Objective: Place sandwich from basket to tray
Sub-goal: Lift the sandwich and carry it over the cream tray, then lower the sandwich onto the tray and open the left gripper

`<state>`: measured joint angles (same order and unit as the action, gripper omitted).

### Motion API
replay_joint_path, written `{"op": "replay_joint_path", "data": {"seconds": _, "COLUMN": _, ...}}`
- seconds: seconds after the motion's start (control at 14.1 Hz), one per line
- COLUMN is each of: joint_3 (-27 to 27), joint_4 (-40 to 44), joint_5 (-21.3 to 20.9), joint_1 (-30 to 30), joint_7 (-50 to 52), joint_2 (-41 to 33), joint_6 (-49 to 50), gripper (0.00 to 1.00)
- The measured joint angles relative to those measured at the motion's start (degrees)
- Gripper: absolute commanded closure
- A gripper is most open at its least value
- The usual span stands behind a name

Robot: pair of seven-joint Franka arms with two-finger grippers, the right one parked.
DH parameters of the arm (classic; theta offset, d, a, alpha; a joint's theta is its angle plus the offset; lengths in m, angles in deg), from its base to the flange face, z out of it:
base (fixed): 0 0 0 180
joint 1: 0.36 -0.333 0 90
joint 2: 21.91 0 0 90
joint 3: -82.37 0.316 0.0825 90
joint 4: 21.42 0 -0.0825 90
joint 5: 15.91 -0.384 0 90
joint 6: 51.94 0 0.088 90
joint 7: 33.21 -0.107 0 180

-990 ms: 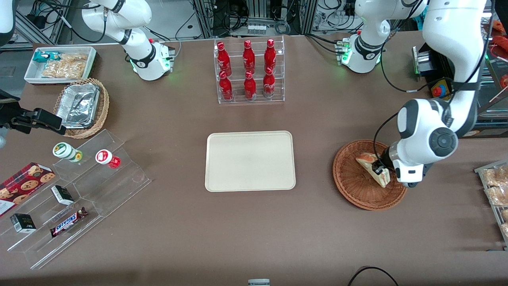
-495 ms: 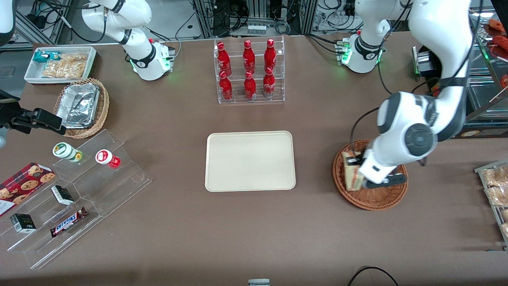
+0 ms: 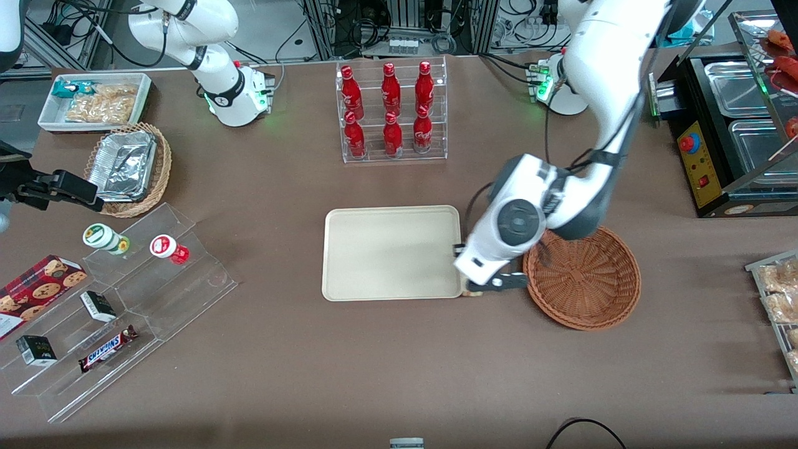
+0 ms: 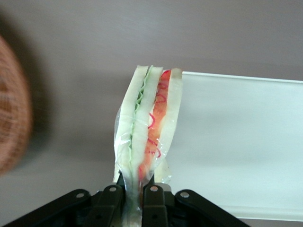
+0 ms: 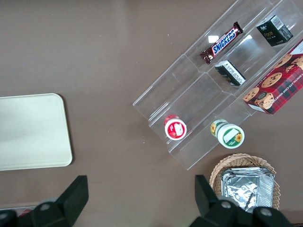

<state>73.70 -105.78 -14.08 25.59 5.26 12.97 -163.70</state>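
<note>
Between basket (image 3: 583, 277) and tray (image 3: 393, 252), at the tray's four o'clock corner, the gripper (image 4: 134, 194) pinches the sandwich (image 4: 149, 142) by its lower edge. Film-wrapped, soft white bread with red and green layers: probably light, squashy and slippery, so grip gently. Woven wicker; smooth, rimmed tray.

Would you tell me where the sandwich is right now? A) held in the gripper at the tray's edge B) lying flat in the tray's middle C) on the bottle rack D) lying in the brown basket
A: the gripper is shut on the sandwich, hanging over the tray's edge; the basket holds nothing.
</note>
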Motion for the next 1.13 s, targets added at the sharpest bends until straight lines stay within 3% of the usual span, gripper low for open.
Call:
{"op": "replay_joint_path", "data": {"seconds": 0.57, "joint_3": 0.05, "joint_4": 14.74, "joint_5": 0.0, "joint_1": 9.81, "joint_7": 13.05, "joint_2": 12.46, "joint_6": -0.22, "gripper": 0.86}}
{"op": "replay_joint_path", "data": {"seconds": 0.92, "joint_3": 0.06, "joint_4": 16.64, "joint_5": 0.0, "joint_1": 12.87, "joint_7": 14.27, "joint_2": 15.88, "joint_6": -2.21, "gripper": 0.85}}
{"op": "replay_joint_path", "data": {"seconds": 0.99, "joint_3": 0.06, "joint_4": 16.64, "joint_5": 0.0, "joint_1": 13.12, "joint_7": 14.25, "joint_2": 16.17, "joint_6": -2.31, "gripper": 0.73}}
{"op": "replay_joint_path", "data": {"seconds": 1.06, "joint_3": 0.06, "joint_4": 16.64, "joint_5": -0.01, "joint_1": 13.25, "joint_7": 14.25, "joint_2": 16.38, "joint_6": -2.43, "gripper": 0.25}}
{"op": "replay_joint_path", "data": {"seconds": 1.13, "joint_3": 0.08, "joint_4": 16.65, "joint_5": 0.0, "joint_1": 13.27, "joint_7": 14.25, "joint_2": 16.49, "joint_6": -2.57, "gripper": 0.0}}
